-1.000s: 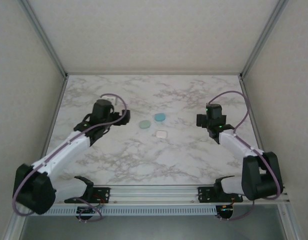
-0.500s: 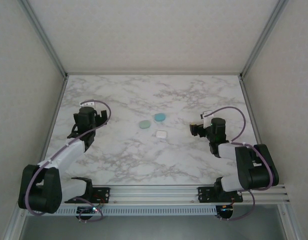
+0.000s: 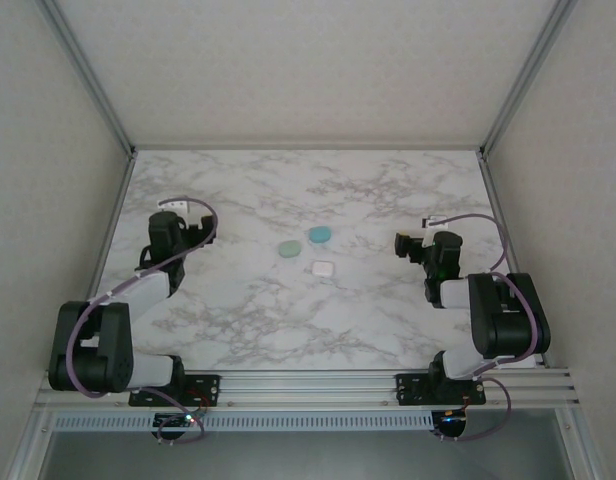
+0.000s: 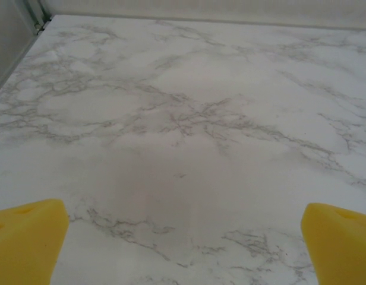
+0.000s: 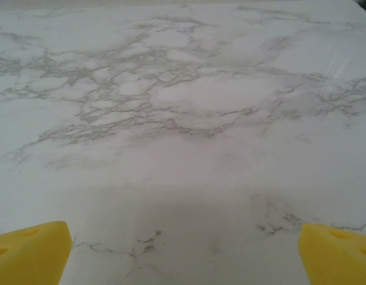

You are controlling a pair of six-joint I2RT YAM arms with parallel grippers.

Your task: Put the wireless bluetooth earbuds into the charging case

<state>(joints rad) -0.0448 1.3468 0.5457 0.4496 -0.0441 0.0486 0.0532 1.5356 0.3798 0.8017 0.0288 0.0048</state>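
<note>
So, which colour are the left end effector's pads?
Yellow pads; the left wrist view shows them best.

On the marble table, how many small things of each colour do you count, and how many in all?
Teal piece: 1
Pale green piece: 1
White piece: 1
Total: 3
They are too small here to tell whether each is a case or an earbud.

1. A white, grey-veined marble-patterned bench [image 3: 288,320] is seen, evenly lit.
2. It is enclosed by pale beige textured wall panels [image 3: 308,60].
3. The panels are framed by slanted aluminium posts [image 3: 88,75].
</note>
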